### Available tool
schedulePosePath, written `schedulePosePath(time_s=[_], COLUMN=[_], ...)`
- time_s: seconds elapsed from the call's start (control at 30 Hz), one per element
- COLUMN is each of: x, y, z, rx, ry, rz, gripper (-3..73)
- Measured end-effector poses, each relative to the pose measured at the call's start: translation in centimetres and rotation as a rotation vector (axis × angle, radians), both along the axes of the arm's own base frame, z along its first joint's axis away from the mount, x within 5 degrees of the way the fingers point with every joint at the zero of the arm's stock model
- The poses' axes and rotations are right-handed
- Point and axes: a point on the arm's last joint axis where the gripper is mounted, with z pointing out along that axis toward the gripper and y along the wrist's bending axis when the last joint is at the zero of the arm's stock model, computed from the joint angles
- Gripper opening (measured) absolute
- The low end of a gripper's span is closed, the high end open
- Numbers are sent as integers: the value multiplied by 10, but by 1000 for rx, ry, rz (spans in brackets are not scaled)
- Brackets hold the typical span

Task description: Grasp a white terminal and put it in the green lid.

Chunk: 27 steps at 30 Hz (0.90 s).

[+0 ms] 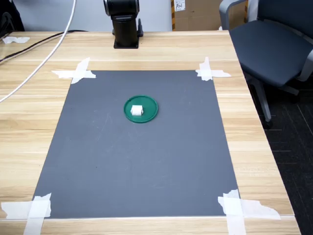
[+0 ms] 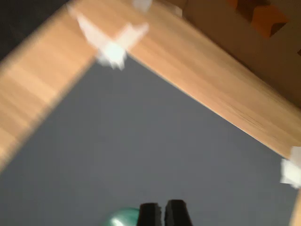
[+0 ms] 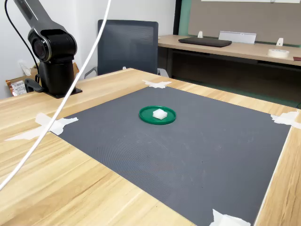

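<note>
The green lid (image 1: 141,109) lies a little behind the middle of the dark grey mat (image 1: 137,161). The white terminal (image 1: 136,111) rests inside it, also shown as the white terminal (image 3: 160,113) in the green lid (image 3: 157,115) in the second exterior view. Only the blurred wrist view shows my gripper (image 2: 163,215). Its two dark fingertips stand close together with nothing between them, high above the mat. An edge of the green lid (image 2: 123,218) peeks out beside them. In both exterior views the gripper is out of view.
The arm's black base (image 1: 123,27) stands at the far table edge in the first exterior view. White tape (image 1: 78,72) holds the mat's corners. A white cable (image 1: 44,58) crosses the wooden table (image 1: 29,122). An office chair (image 1: 274,44) stands at the first exterior view's right.
</note>
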Motion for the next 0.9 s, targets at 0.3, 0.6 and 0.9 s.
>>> schedulePosePath(time_s=[0.3, 0.6, 0.9], x=[-58, -77, -87], y=[-18, -34, -36], z=[-24, -97, -169], rx=[306, 307, 204], ry=[-262, -325, -206], rz=[-140, -320, -373], gripper=[-24, -24, -24])
